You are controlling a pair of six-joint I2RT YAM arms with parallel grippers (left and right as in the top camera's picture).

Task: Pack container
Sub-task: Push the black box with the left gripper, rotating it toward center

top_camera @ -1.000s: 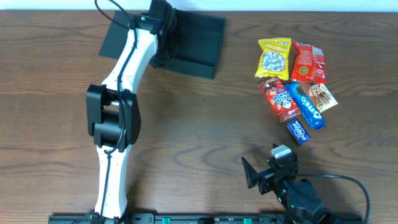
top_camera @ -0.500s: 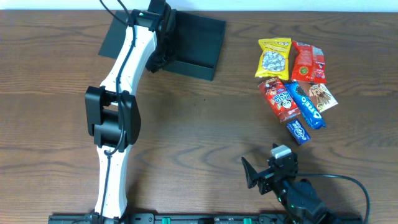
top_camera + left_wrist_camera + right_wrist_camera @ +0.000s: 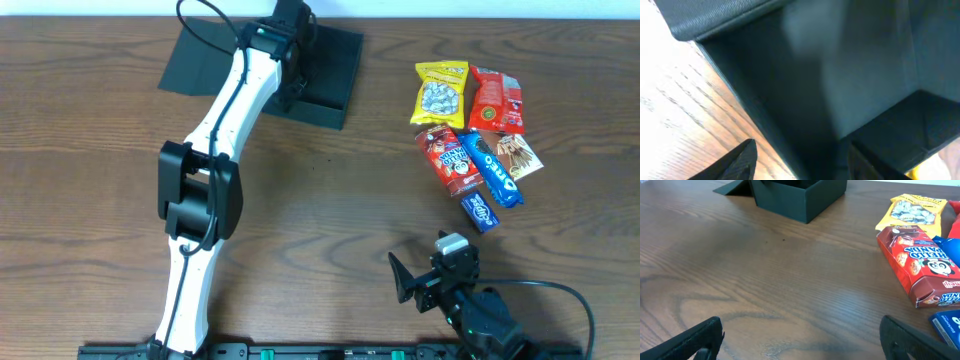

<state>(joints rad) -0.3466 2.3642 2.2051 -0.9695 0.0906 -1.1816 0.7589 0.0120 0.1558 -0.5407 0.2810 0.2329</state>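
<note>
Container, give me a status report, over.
Left claw open over the container, lid flap back. Right claw open, empty. Snack packets lie unpacked on the table; nothing between.

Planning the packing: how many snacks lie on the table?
6, right of the container: yellow packet, red packet farthest; Hello Panda box, Oreo pack, brown packet midway; small blue bar nearest. Overlaps may hide more.

Container (image 3: 335, 60): in the overhead view its middle and hinge line are covered by the left arm (image 3: 235, 95). In the left wrist view it is blurred and runs off the top, right and bottom edges, and only the fingertips of the left gripper (image 3: 802, 162) show at the lower edge. Right wrist view: the red packet (image 3: 956, 217) is cut by the right edge, the small blue packet (image 3: 946, 325) by the corner, and the right gripper (image 3: 805, 337) fingers by the lower edge.
</note>
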